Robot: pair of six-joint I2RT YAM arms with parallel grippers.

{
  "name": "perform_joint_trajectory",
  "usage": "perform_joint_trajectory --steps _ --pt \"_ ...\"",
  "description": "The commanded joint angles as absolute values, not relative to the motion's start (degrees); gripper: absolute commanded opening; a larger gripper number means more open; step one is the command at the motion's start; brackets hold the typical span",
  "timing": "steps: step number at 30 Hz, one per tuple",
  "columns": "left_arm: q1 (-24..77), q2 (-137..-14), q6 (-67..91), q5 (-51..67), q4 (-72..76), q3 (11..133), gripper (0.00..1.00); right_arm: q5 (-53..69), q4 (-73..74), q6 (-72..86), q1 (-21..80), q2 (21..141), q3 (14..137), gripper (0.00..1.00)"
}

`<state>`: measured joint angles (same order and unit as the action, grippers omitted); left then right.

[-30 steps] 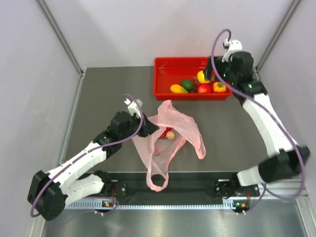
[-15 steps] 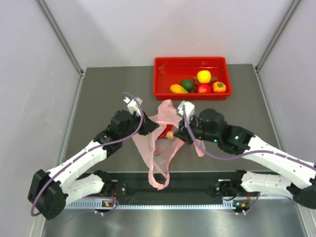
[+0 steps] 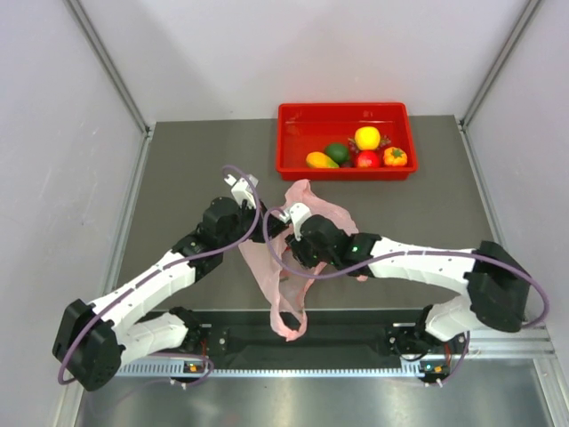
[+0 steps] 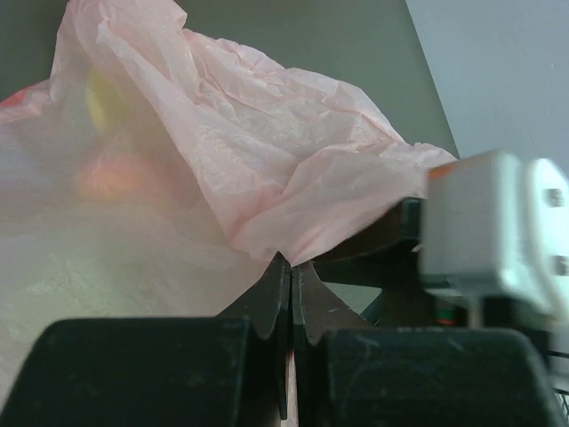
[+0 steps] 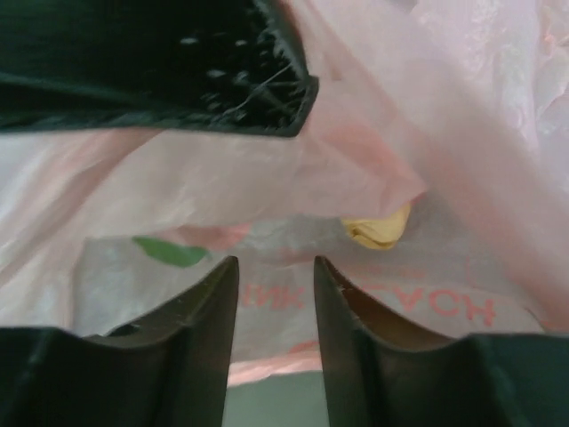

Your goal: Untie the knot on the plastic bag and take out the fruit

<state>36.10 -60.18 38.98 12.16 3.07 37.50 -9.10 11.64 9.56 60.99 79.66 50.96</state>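
- Your left gripper has its jaws pressed together on a fold of the plastic bag, at the bag's 9 o'clock edge in the top view. Hold that pinch firm and lift slightly so the mouth gapes.
- The bag lies mid-table, with a handle loop trailing toward 6 o'clock and the red tray at 12 o'clock. I cannot make out the knot, and the mouth looks open, so I judge that the step in hand is taking out the fruit.
- Your right gripper is at the bag's mouth with its jaws partly spread, and I see nothing pinched between them.
- In the right wrist view a yellow fruit shows at 2 to 3 o'clock of the fingertips, half under a fold of plastic. Steer that way and slip under the fold.
- Widen the jaws before closing, and straddle the fruit alone. Film caught in the jaws could drag the whole bag.
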Motion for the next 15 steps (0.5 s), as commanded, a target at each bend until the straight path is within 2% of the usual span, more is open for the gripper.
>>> perform_joint_trajectory --steps 1,3,6,10,15 --pt "36.2 -60.2 39.2 12.0 7.5 39.4 0.0 -15.8 2.3 9.8 60.1 83.2 50.7 0.41" --pt "36.2 -60.3 39.1 12.3 7.4 39.4 0.0 -17.3 0.8 9.8 59.2 85.7 50.8 0.55" --pt "36.2 -60.5 39.2 12.4 7.4 39.2 0.0 -18.9 -1.8 9.6 57.4 88.4 50.9 0.63" --pt "36.2 -60.1 38.9 12.1 7.4 38.4 0.0 -21.5 -4.5 8.7 56.3 91.1 50.4 0.68" --pt "36.2 -59.0 38.8 11.4 7.3 37.3 0.0 -18.6 -8.0 8.8 53.9 94.8 49.5 0.66"
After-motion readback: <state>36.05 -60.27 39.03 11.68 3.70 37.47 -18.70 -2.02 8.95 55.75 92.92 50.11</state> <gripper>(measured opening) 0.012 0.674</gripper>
